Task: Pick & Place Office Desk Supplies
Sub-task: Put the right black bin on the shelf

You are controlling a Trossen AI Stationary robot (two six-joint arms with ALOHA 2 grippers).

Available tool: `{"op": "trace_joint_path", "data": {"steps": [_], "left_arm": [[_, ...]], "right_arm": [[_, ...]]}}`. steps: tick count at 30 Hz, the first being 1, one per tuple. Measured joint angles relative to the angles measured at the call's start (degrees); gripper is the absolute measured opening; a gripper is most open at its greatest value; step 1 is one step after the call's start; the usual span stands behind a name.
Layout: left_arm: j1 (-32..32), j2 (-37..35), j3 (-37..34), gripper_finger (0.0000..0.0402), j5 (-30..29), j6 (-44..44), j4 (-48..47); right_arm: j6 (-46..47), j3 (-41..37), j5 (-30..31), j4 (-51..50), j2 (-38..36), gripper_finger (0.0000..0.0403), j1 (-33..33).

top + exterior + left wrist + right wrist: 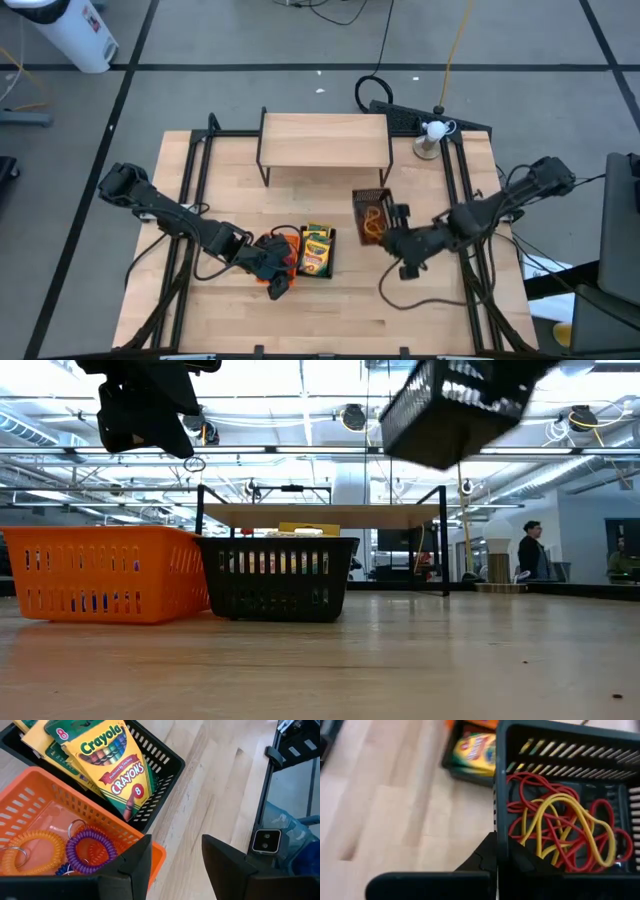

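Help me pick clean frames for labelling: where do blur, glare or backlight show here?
Low view: ceiling lights backlight the lifted black tray, which looks smeared. Right wrist view: the rubber bands and the crayon box behind are soft. Left wrist view: crayon box lettering is crisp. High view: even light, no glare.

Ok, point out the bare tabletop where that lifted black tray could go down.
Free: the near strip of table in front of both arms, and the gap between the wooden shelf and the crayon tray. Crowded: around the orange tray under the left gripper.
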Motion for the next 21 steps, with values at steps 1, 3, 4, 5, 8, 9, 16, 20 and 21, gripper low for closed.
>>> {"op": "trace_joint_path", "data": {"steps": [1,3,4,5,8,9,16,20,21], "left_arm": [[0.0,0.0,0.0,0.017,-0.2,-0.2,0.0],[0.0,0.0,0.0,0.017,-0.9,-0.9,0.0],[0.0,0.0,0.0,0.017,-1.2,-1.3,0.0],[0.1,0.0,0.0,0.017,-1.5,-1.4,0.0],[0.4,0.0,0.0,0.017,-1.5,-1.2,0.0],[0.5,0.0,0.0,0.017,-1.5,-1.1,0.0],[1.6,0.0,0.0,0.017,-1.5,2.1,0.0],[1.7,0.0,0.0,0.017,-1.4,4.6,-0.1],[1.7,0.0,0.0,0.017,-1.0,5.1,-0.1]], "right_arm": [[-1.3,1.4,0.2,-1.3,-0.1,0.0001,-0.9],[-3.8,4.1,0.3,-4.1,-0.1,0.0,-3.1],[-5.0,5.3,0.3,-5.8,-0.1,0.0,-4.4],[-6.3,6.4,0.3,-7.2,0.1,0.0,-6.0],[-10.4,9.4,-0.1,-10.5,1.3,0.0,-11.9],[-11.6,10.1,0.0,-11.8,1.6,0.0,-14.0],[-20.4,12.2,-6.8,-13.5,4.1,0.0,-29.3],[-24.4,12.2,-10.2,-13.3,6.0,0.0,-35.9],[-25.5,12.2,-10.8,-12.9,6.5,0.0,-37.2]]}}
